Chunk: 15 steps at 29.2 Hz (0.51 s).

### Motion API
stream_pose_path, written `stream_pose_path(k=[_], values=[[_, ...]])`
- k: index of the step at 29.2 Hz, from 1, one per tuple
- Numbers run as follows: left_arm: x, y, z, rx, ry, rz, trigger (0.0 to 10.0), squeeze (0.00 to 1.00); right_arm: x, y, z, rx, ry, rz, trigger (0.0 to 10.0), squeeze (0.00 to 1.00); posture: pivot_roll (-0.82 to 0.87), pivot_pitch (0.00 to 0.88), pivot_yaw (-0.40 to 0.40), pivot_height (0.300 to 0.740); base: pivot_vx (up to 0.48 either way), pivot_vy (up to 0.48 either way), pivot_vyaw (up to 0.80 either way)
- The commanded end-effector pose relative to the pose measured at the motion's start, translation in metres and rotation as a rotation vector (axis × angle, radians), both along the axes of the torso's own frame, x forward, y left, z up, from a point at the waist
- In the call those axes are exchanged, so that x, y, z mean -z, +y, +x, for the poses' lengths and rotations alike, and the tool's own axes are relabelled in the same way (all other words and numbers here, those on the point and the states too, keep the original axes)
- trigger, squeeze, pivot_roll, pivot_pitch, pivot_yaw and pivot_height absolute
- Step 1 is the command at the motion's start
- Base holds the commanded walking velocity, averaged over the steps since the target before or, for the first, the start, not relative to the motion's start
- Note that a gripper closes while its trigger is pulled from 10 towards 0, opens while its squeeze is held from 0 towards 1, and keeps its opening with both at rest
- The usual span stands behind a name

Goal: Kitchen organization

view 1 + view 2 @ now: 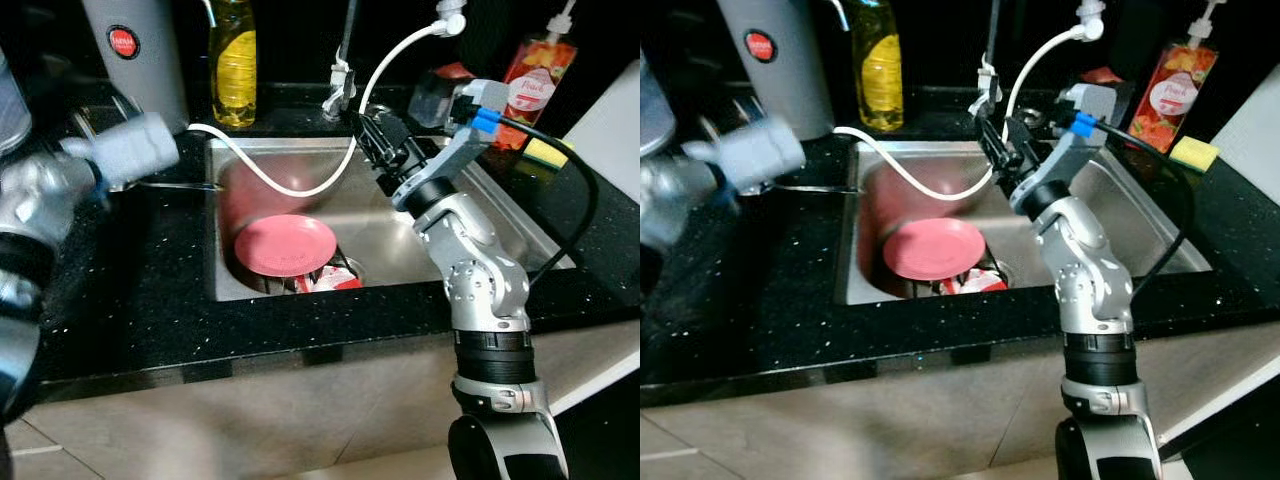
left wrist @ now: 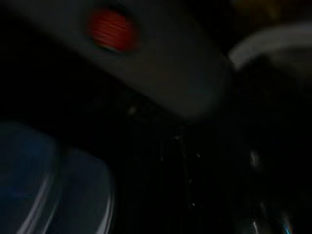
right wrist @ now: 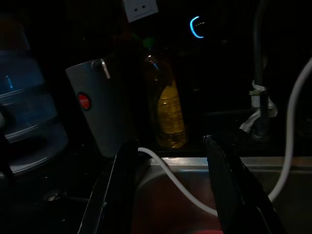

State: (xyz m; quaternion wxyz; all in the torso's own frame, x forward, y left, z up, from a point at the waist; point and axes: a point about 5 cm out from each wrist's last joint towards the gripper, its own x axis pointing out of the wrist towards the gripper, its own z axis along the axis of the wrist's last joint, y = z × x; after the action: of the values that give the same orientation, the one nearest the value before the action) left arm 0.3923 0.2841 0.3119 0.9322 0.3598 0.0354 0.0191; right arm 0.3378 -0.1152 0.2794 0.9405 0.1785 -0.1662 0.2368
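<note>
The pink plate (image 1: 285, 244) lies tilted in the sink (image 1: 520, 232), propped on red items near the drain; it looks light, stiff and likely slippery, so its raised rim seems the best hold. Above the basin's far side, the right end effector (image 1: 372, 140) hangs released and empty beside the white hose (image 1: 290, 186); the left end effector (image 1: 130, 150) is blurred over the worktop (image 1: 140, 290), and I cannot tell its state.

The desk (image 1: 150, 300) is black with tiny white specks. A shiny metal sink (image 1: 500, 215) is set into the middle of it. At the back of the desk stands a tall grey jug with a red dot (image 1: 135, 55). Just beside it stands a yellow bottle (image 1: 233, 65). Farther to the right, at the back, is a red and orange bottle with a pump (image 1: 535, 80). Near that bottle a yellow sponge (image 1: 545, 152) lies on the desk, close to the sink's edge.
</note>
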Motion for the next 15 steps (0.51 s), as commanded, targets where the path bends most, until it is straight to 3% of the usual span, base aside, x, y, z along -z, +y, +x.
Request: stream_pose_path(k=[1,3,6,8,9,10,11,12,13,15], values=[[0.018,0.001,0.003,-0.039,0.042,-0.136,10.0,0.00,-0.004,-0.002,-0.001,0.010,-0.015,0.000,10.0,0.00,0.09,0.000,-0.046,0.740,0.000,0.000,0.00],[0.020,0.003,0.003,-0.077,0.009,-0.339,10.0,0.00,-0.005,-0.002,-0.002,0.010,-0.019,-0.003,10.0,0.00,0.09,0.000,-0.046,0.740,0.000,0.000,0.00],[0.021,0.004,0.003,-0.094,-0.004,-0.409,10.0,0.00,-0.005,-0.002,-0.002,0.010,-0.020,-0.004,10.0,0.00,0.09,0.000,-0.046,0.740,0.000,0.000,0.00],[0.026,0.011,0.000,-0.182,-0.048,-0.629,10.0,0.00,-0.005,-0.003,-0.002,0.012,-0.019,-0.006,10.0,0.00,0.09,0.000,-0.048,0.740,0.000,0.000,0.00],[0.026,0.011,0.000,-0.182,-0.048,-0.629,10.0,0.00,-0.005,-0.003,-0.002,0.012,-0.019,-0.006,10.0,0.00,0.09,0.000,-0.048,0.740,0.000,0.000,0.00],[0.028,0.013,-0.001,-0.217,-0.060,-0.718,10.0,0.00,-0.005,-0.003,-0.002,0.013,-0.019,-0.007,10.0,0.00,0.09,0.000,-0.048,0.740,0.000,0.000,0.00],[0.028,0.013,-0.001,-0.217,-0.060,-0.718,10.0,0.00,-0.005,-0.003,-0.002,0.013,-0.019,-0.007,10.0,0.00,0.09,0.000,-0.048,0.740,0.000,0.000,0.00],[0.029,0.016,-0.003,-0.263,-0.082,-0.801,10.0,0.00,-0.004,-0.002,-0.002,0.013,-0.018,-0.009,10.0,0.00,0.09,0.000,-0.048,0.740,0.000,0.000,0.00],[0.029,0.016,-0.003,-0.263,-0.082,-0.801,10.0,0.00,-0.004,-0.002,-0.002,0.013,-0.018,-0.009,10.0,0.00,0.09,0.000,-0.048,0.740,0.000,0.000,0.00],[0.029,0.022,-0.008,-0.350,-0.121,-0.901,10.0,0.00,-0.004,-0.002,-0.002,0.012,-0.017,-0.012,10.0,0.00,0.09,0.000,-0.049,0.740,0.000,0.000,0.00]])
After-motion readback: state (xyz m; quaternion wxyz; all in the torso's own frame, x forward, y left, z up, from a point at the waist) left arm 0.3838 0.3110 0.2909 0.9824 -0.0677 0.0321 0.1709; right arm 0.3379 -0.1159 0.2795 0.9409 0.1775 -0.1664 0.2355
